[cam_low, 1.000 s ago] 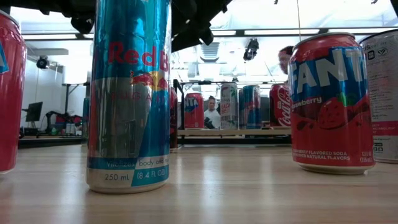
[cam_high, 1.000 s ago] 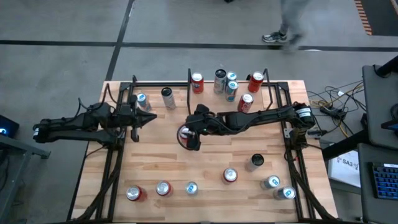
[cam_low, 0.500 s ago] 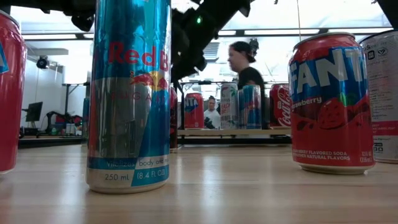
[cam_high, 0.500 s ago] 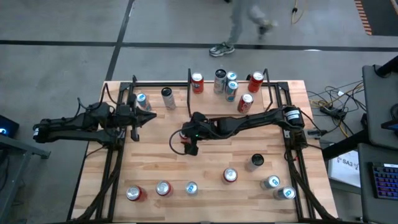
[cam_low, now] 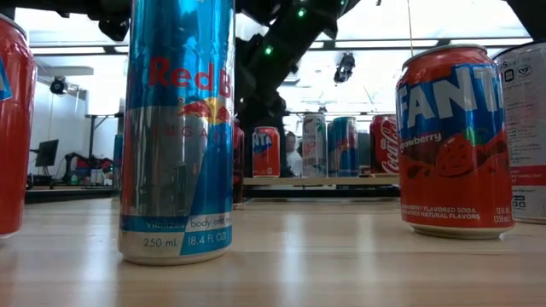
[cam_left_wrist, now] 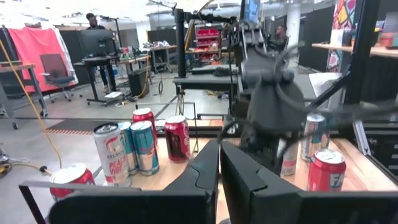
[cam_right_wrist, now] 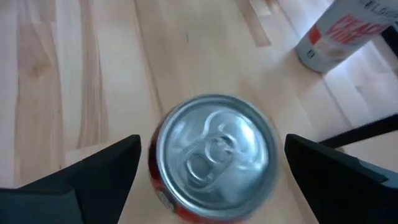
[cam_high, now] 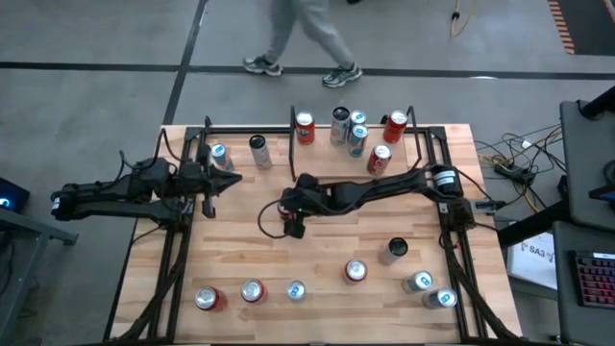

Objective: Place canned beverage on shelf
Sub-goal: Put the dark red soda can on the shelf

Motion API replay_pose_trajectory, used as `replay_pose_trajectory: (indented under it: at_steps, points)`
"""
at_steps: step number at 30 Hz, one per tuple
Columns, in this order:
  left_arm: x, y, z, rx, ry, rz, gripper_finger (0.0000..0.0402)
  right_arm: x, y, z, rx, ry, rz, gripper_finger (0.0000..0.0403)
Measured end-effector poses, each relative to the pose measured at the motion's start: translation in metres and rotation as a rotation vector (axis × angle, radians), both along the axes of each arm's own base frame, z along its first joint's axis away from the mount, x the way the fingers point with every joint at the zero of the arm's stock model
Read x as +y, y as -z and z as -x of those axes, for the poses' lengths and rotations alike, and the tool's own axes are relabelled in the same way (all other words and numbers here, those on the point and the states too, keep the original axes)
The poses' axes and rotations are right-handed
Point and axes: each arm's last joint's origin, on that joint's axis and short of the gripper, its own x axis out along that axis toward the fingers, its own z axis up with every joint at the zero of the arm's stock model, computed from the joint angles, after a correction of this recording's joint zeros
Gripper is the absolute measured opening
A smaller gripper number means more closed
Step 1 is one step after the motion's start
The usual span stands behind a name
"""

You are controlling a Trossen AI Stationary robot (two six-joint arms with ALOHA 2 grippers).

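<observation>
The right gripper (cam_right_wrist: 211, 180) is hanging with its jaws spread wide on either side of a red can (cam_right_wrist: 214, 158), apart from its sides. Only the right wrist view is showing that can's silver top; from above, the right gripper (cam_high: 294, 213) is covering it near the bench (cam_high: 240, 240) middle. The shelf (cam_high: 327, 159) is sitting at the far edge, carrying six cans. The left gripper (cam_left_wrist: 219, 180) is waiting, jaws pressed together, at the left side.

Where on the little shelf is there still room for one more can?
The shelf is bare at its front left, between the orange can and the red can. Its back right is crowded with cans. The right pincer, open, hangs over a red can on the table.
</observation>
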Motion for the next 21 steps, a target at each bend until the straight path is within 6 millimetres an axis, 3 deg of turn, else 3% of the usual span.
replay_pose_trajectory:
  at_steps: [6,13,21]
  points:
    - [0.0,-0.0026,0.0002,-0.023,-0.001,-0.025,0.0,-0.0034,0.0053,-0.0016,0.005,0.022,-0.015,0.0375]
    - [0.0,-0.0046,0.0001,-0.039,-0.003,-0.058,0.0,-0.0076,0.0051,-0.0017,-0.003,0.045,-0.038,0.0297]
    - [0.0,-0.0076,0.0003,-0.067,-0.005,-0.08,0.0,-0.0085,0.0032,-0.001,-0.011,0.062,-0.054,0.0292]
